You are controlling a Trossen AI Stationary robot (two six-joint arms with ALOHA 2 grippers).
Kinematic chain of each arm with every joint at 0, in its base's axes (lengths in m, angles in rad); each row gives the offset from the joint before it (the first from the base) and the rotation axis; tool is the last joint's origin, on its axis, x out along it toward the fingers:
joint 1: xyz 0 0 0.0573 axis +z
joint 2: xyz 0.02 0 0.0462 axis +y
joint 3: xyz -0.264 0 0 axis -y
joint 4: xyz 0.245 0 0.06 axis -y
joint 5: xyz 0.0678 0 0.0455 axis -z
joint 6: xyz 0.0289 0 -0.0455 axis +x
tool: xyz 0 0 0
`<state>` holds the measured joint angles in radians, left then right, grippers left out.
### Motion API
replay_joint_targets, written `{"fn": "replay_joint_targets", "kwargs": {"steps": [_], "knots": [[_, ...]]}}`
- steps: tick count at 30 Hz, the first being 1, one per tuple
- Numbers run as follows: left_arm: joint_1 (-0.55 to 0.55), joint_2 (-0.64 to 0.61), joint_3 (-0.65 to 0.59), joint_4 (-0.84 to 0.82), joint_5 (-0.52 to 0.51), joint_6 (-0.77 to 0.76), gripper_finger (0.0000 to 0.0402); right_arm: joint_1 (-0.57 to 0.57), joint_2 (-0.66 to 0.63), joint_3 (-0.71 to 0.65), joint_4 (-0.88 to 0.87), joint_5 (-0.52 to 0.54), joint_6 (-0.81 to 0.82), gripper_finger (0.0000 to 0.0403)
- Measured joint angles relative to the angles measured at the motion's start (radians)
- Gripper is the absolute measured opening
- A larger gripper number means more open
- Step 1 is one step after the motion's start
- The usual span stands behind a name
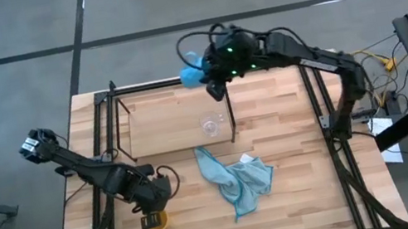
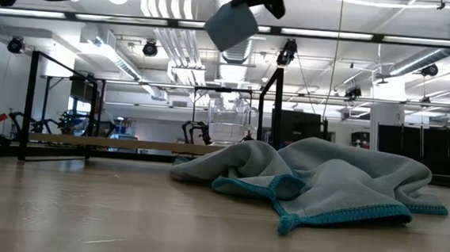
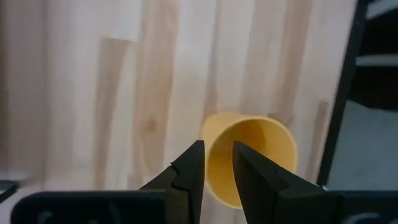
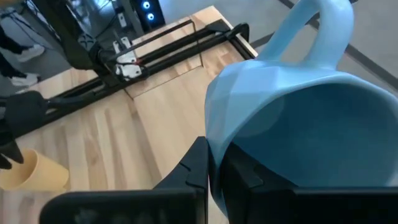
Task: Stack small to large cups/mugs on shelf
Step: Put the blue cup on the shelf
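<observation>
High view: the right end effector (image 1: 213,79) hangs above the far edge of the low light-wood shelf in its thin black frame (image 1: 156,121), toward 12 o'clock of the butcher-block worktop (image 1: 297,165), and it carries the light blue faceted mug with a handle (image 1: 192,74), which juts from it toward 9 o'clock. In the right wrist view the two dark fingers (image 4: 196,168) are nearly closed, pinching the mug's wall (image 4: 292,99) at the rim, one finger inside and one outside; the mug is tilted, its pale interior open to the camera and its looped handle on the far side. The low view shows the same mug (image 2: 232,25) held high in the air, clear of the shelf.

The small clear glass cup (image 1: 209,124) stands upright on the shelf board, just beside the black upright divider rod (image 1: 231,114), at about 6 o'clock from the right end effector and well below it. It is transparent and squat.

The left end effector (image 1: 153,210) is low at about 7 o'clock of the worktop. The yellow-orange tapered plastic cup (image 1: 155,221) sits right at its tip. In the left wrist view the cup (image 3: 252,155) stands upright with its mouth facing the camera, and the narrowly parted fingers (image 3: 191,168) straddle the near rim; whether they grip it cannot be told.

A crumpled light blue cloth with a teal hem (image 1: 236,178) lies near the worktop's middle, in front of the shelf.
</observation>
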<state>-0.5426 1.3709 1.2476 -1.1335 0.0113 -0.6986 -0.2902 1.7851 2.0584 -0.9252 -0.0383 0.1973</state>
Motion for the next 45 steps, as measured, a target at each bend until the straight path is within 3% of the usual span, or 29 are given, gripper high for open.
{"fn": "replay_joint_targets", "kwargs": {"steps": [14, 28, 36, 45], "knots": [[0.035, -0.112, -0.011, -0.096, -0.149, -0.032, 0.0068, 0.045, 0.243, 0.275, -0.126, -0.054, -0.021, 0.0013], [0.064, -0.153, -0.014, -0.249, -0.209, -0.031, 0.0068, 0.101, 0.351, 0.28, -0.134, -0.047, -0.021, 0.0013], [0.099, -0.21, -0.015, -0.345, -0.283, -0.207, 0.0068, 0.118, 0.398, 0.279, -0.134, -0.04, -0.022, 0.0013], [0.127, -0.269, -0.015, -0.351, -0.366, -0.248, 0.0068, 0.125, 0.449, 0.279, -0.111, -0.035, -0.068, 0.0013]]}}
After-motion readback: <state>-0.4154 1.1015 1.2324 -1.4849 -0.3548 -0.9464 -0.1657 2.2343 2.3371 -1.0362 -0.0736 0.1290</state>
